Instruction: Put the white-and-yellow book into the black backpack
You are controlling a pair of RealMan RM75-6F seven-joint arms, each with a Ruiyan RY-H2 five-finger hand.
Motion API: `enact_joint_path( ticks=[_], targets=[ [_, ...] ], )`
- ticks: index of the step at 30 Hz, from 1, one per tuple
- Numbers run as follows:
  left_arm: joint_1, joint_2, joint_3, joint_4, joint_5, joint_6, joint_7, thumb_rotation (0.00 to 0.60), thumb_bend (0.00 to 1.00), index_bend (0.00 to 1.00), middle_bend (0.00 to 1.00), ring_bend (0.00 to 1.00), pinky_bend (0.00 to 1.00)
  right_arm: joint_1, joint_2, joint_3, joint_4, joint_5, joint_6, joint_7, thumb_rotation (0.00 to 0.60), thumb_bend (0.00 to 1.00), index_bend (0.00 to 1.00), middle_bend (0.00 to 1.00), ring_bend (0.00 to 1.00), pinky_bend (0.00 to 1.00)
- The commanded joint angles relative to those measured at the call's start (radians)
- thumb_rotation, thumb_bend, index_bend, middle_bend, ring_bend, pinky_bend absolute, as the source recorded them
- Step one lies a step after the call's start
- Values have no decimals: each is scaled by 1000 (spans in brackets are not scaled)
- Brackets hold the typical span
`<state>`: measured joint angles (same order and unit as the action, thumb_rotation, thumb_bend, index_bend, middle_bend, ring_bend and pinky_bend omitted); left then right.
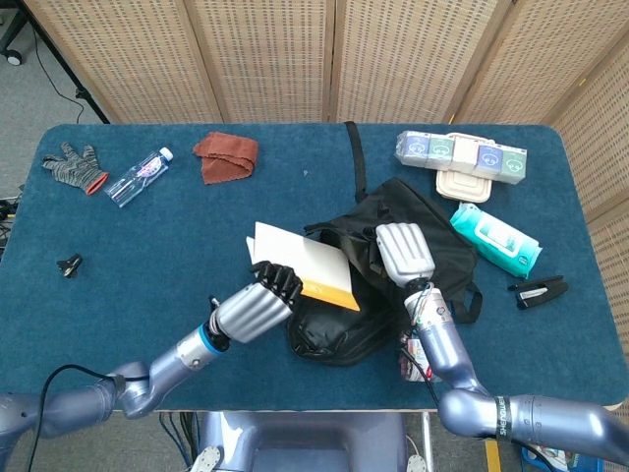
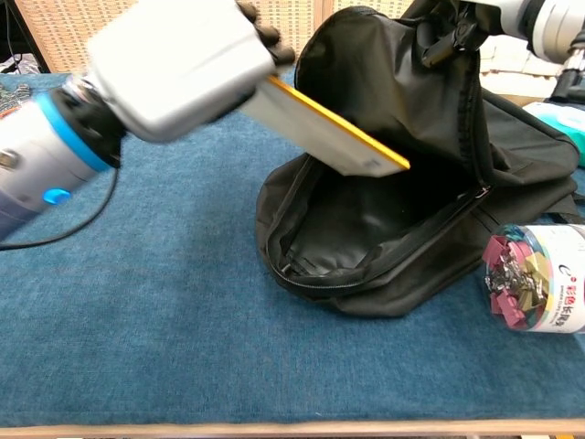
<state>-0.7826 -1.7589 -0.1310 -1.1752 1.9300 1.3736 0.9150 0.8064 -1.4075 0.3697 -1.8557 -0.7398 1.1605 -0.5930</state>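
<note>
My left hand (image 1: 254,310) (image 2: 174,64) grips the white-and-yellow book (image 1: 303,265) (image 2: 324,131) by one end. The book tilts downward, its far corner inside the open mouth of the black backpack (image 1: 432,251) (image 2: 393,219). My right hand (image 1: 403,253) (image 2: 526,16) holds the backpack's upper flap lifted, so the dark lining shows in the chest view. The backpack lies at the middle right of the blue table (image 1: 177,236).
A jar of coloured binder clips (image 2: 539,290) lies beside the backpack's near right side. At the back lie a brown cloth (image 1: 226,155), a water bottle (image 1: 139,176) and a glove (image 1: 73,166). Tissue packs (image 1: 460,152), a teal wipes pack (image 1: 495,239) and a stapler (image 1: 539,291) are on the right.
</note>
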Motion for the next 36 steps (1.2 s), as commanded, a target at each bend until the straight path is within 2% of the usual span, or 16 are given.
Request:
enact_joint_path(
  ticks=[1, 8, 17, 23, 29, 36],
  targets=[
    [-38, -64, -1, 65, 17, -51, 69, 600, 536, 886, 706, 618, 677, 1, 21, 1, -21, 13, -7, 13, 600, 1000, 621, 692, 726, 715],
    [-69, -170, 0, 143, 3, -144, 223, 600, 538, 898, 718, 625, 684, -3, 82, 4, -77, 41, -35, 54, 600, 1000, 621, 693, 726, 715],
    [-124, -284, -41, 204, -58, -236, 270, 600, 537, 899, 718, 624, 685, 2, 159, 7, -156, 88, -50, 72, 600, 1000, 622, 694, 726, 715],
    [-172, -351, -82, 272, -110, -294, 282, 600, 538, 899, 717, 619, 685, 7, 200, -5, -196, 88, -58, 79, 600, 1000, 622, 694, 726, 715],
    [-202, -390, -95, 333, -142, -310, 244, 600, 537, 899, 717, 614, 685, 8, 228, -14, -222, 82, -62, 98, 600, 1000, 622, 696, 726, 715],
    [-240, -453, -103, 452, -181, -307, 181, 600, 533, 899, 717, 605, 685, 7, 261, -31, -266, 53, -50, 115, 600, 1000, 623, 698, 726, 715]
  ],
)
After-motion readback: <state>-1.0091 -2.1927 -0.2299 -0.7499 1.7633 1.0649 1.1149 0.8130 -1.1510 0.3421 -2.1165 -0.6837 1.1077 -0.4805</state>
